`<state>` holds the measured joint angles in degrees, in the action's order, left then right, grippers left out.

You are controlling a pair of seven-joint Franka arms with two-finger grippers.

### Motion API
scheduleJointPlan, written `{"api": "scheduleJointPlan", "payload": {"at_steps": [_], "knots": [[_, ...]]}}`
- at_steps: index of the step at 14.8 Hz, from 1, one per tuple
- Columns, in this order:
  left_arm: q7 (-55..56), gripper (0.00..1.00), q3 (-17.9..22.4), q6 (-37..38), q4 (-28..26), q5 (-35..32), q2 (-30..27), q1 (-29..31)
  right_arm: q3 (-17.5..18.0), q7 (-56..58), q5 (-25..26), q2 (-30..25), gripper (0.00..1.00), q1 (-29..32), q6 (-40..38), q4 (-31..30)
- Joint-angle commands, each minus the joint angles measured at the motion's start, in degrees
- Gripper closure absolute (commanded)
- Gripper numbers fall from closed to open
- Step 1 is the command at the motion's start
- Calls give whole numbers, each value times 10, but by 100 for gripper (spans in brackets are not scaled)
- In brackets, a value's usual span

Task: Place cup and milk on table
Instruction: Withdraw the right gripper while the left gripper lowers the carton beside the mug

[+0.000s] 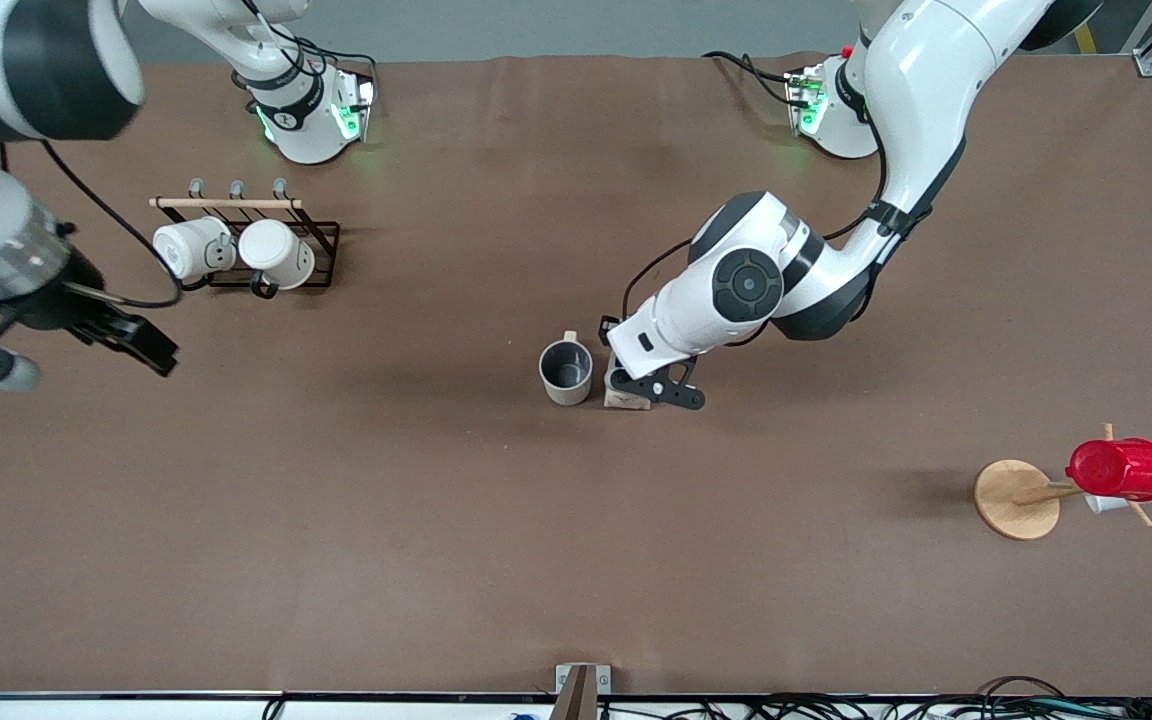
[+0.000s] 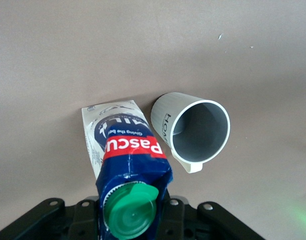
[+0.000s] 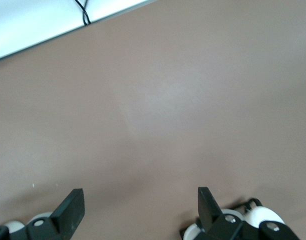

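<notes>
The cream-white cup (image 1: 566, 372) stands upright on the brown table (image 1: 576, 560) near its middle, with its grey inside showing. The milk (image 1: 626, 400) stands right beside it, toward the left arm's end. My left gripper (image 1: 651, 392) is shut on the milk's upper part from above and hides most of it. In the left wrist view the milk (image 2: 125, 150) shows its blue top, red label and green cap between my left gripper's (image 2: 132, 212) fingers, with the cup (image 2: 193, 130) close by and a small gap between them. My right gripper (image 1: 91, 365) is open and empty, up over the table at the right arm's end; it also shows in the right wrist view (image 3: 140, 200).
A black wire rack (image 1: 321, 255) with two white mugs stands near the right arm's base. A wooden mug tree (image 1: 1016, 498) holding a red plastic cup (image 1: 1121, 468) stands toward the left arm's end. The table edge with cables runs nearest to the front camera.
</notes>
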<state>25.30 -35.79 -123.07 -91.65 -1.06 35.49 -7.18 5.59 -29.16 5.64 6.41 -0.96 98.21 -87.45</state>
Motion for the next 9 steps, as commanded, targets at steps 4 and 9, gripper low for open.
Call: {"api": "scheduleJointPlan", "payload": {"at_steps": [4,9], "knots": [[8,73,-3,-3,8,-10,6,-3,-84,219,-53,-21,0,3,-40,2],[11,72,-3,-19,6,-7,12,-4,-87,226,-92,-29,0,5,-60,9]]}}
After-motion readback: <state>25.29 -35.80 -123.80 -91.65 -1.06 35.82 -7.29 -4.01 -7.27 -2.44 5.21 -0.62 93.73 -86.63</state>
